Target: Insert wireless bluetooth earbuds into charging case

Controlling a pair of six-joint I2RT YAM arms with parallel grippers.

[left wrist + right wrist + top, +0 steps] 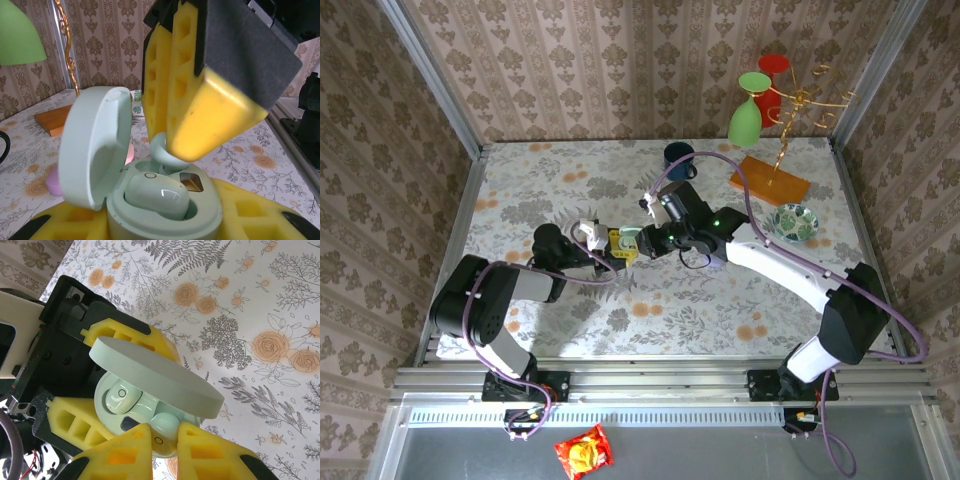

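Left gripper (pixel 613 245) clamps the open mint-green plastic charging case (pixel 155 375) while right gripper (pixel 164 440) should seat its pinched mint-green earbud (pixel 166 423) squarely.

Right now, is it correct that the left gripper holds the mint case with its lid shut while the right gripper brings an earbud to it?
Not quite: the lid of the mint case stands open, as the left wrist view shows; the rest is right.

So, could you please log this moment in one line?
left gripper: holds open charging case | seated earbud: one | right gripper: pinches second earbud
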